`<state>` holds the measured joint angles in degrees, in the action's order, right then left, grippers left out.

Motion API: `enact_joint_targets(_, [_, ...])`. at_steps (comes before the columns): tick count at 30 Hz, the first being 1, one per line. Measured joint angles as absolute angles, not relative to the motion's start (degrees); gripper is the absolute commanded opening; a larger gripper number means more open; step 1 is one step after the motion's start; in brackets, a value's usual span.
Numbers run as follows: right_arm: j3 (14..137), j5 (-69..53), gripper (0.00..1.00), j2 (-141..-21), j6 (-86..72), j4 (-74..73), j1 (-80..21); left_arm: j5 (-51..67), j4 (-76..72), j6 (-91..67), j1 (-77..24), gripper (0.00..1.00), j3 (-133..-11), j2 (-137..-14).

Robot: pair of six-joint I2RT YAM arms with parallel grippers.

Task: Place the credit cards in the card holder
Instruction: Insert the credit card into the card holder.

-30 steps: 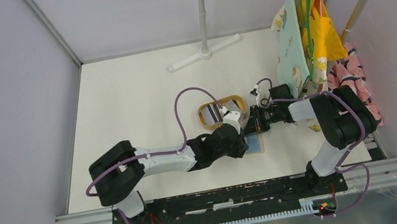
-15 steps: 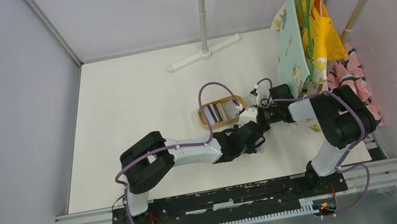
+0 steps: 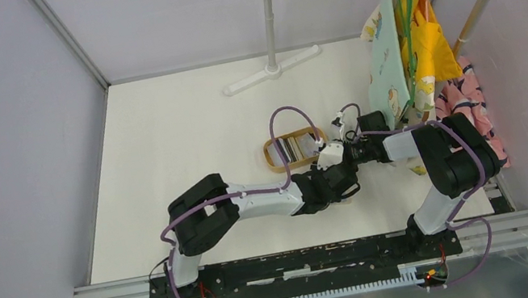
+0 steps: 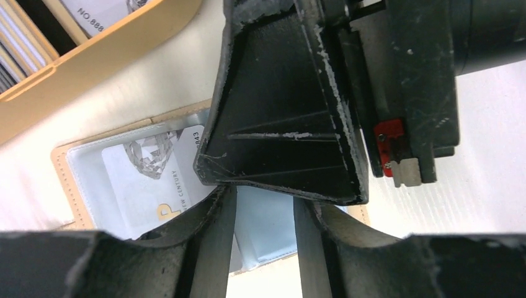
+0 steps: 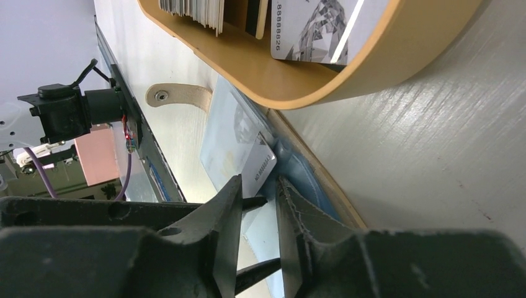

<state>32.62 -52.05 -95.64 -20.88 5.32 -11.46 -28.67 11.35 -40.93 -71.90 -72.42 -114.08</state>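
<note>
The card holder [image 4: 59, 169] lies open on the table, beige outside with light blue lining, just in front of the wooden tray; my grippers hide it in the top view. A white credit card [image 4: 149, 180] with a diamond print lies on its lining, also seen in the right wrist view [image 5: 257, 162]. My left gripper [image 4: 263, 211] [image 3: 344, 176] is open and empty over the blue lining. My right gripper [image 5: 259, 183] [image 3: 351, 157] is slightly open with its tips down at the card's end. Its fingers [image 4: 279, 112] cross right over my left fingertips.
The oval wooden tray [image 3: 277, 165] holds several more cards standing on edge [image 5: 310, 25] and stands a small gap behind the wallet's far edge. The wallet's snap tab [image 5: 177, 94] lies flat. A stand base [image 3: 272, 72] is at the back, and hanging clothes [image 3: 407, 50] at the right.
My left arm has moved a little right and down at the wallet, and its gripper is still beside the right gripper there. The right arm has stayed still.
</note>
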Motion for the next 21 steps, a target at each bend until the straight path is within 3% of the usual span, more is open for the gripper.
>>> enact_joint_targets(14, [34.04, -53.63, 0.44, -95.59, -17.93, 3.38, -11.09, -33.34, 14.17, -42.17, -72.34, 0.58, -71.90, -113.16])
enact_joint_targets(21, [35.62, -53.80, 0.43, -94.74, -12.21, -0.56, -11.00, -29.87, 10.31, -40.36, -72.47, 0.60, -63.46, -103.96])
